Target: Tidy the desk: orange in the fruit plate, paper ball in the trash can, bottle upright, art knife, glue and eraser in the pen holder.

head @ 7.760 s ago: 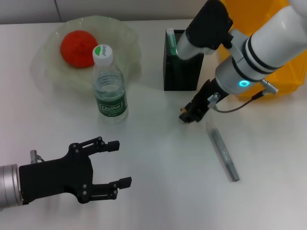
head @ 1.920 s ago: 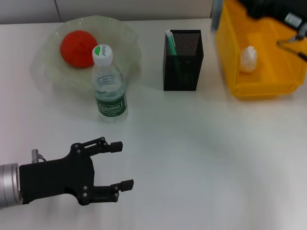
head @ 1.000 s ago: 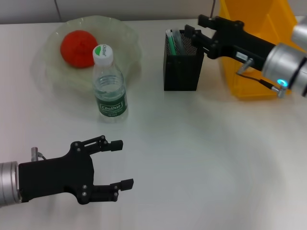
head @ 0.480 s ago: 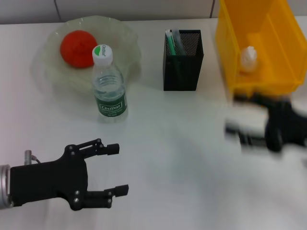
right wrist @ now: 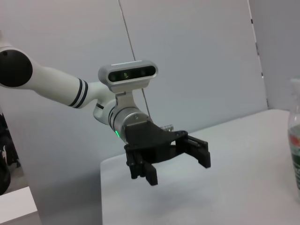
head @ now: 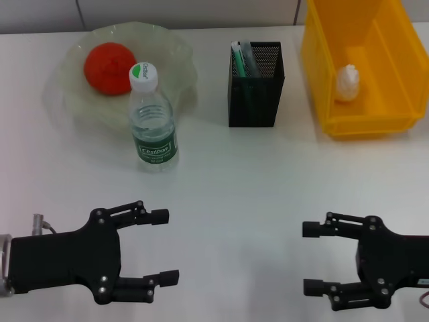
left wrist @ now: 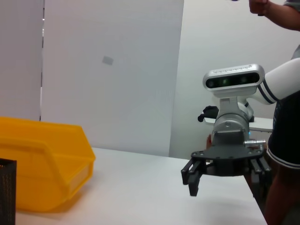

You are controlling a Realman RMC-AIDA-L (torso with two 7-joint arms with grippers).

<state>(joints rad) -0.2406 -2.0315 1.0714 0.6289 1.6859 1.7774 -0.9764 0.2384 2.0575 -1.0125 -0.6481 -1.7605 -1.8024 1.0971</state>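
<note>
The orange [head: 109, 67] lies in the translucent fruit plate [head: 179, 54] at the far left. In front of the plate the bottle [head: 153, 127] stands upright. The black mesh pen holder [head: 255, 97] holds the green-and-white glue [head: 236, 59] and the grey art knife [head: 248, 58]. No eraser shows. The paper ball [head: 346, 82] rests in the yellow trash can [head: 322, 80] at the far right. Both grippers hover low at the near edge: my left gripper [head: 167, 245] and my right gripper [head: 308, 258] are open and hold nothing.
In the left wrist view the right gripper [left wrist: 225, 176] hangs over the white table beside the yellow trash can [left wrist: 42, 164]. In the right wrist view the left gripper [right wrist: 171, 159] shows, with the bottle [right wrist: 295, 150] at the picture's edge.
My right arm has drawn back from the pen holder to the near right of the table. The art knife that lay on the table now stands in the holder. The left gripper shifted slightly nearer.
</note>
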